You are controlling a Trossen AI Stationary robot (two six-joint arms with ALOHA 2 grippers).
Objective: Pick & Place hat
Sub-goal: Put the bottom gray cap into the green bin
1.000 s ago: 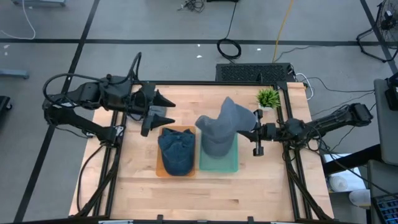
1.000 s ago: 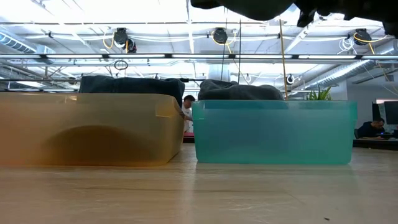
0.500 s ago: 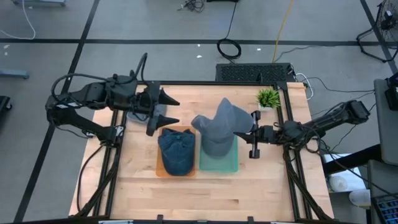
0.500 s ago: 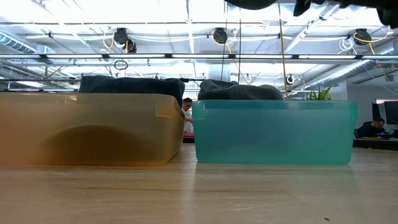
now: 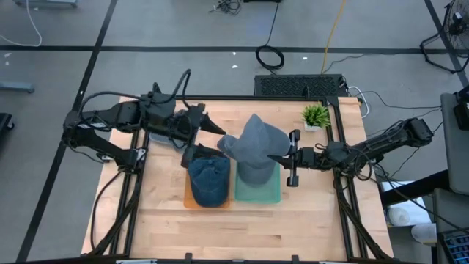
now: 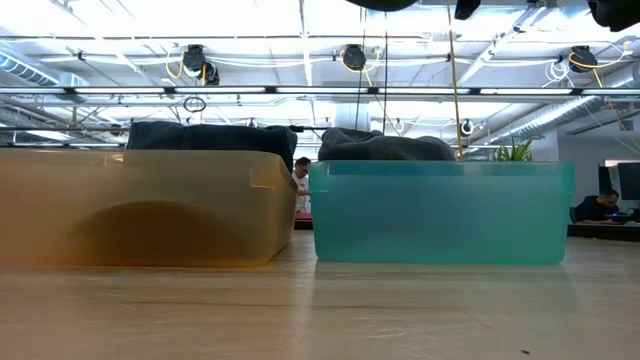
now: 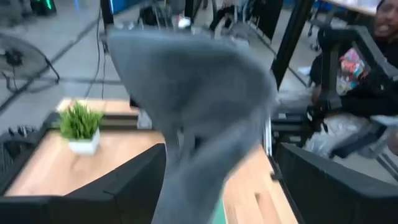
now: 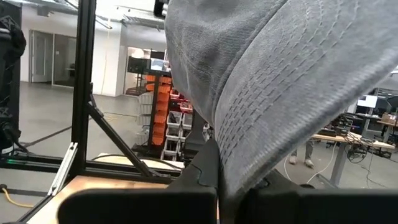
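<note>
right pincer (image 5: 277, 158) clamps the grey hat (image 5: 253, 143), held up over the teal bin (image 5: 258, 192). left pincer (image 5: 207, 139) spread wide beside the hat, touching nothing.

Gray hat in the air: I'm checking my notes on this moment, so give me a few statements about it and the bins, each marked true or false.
1. The right pincer is shut on the gray hat, holding it up above the bins. True.
2. The left pincer is shut on the same hat. False: its jaws stand open, next to the hat's brim.
3. The orange bin holds a dark blue hat. True.
4. The green bin holds nothing. False: dark gray fabric rises above its rim.
5. The small plant stands in the orange bin. False: it sits on the table near the far right corner.
</note>
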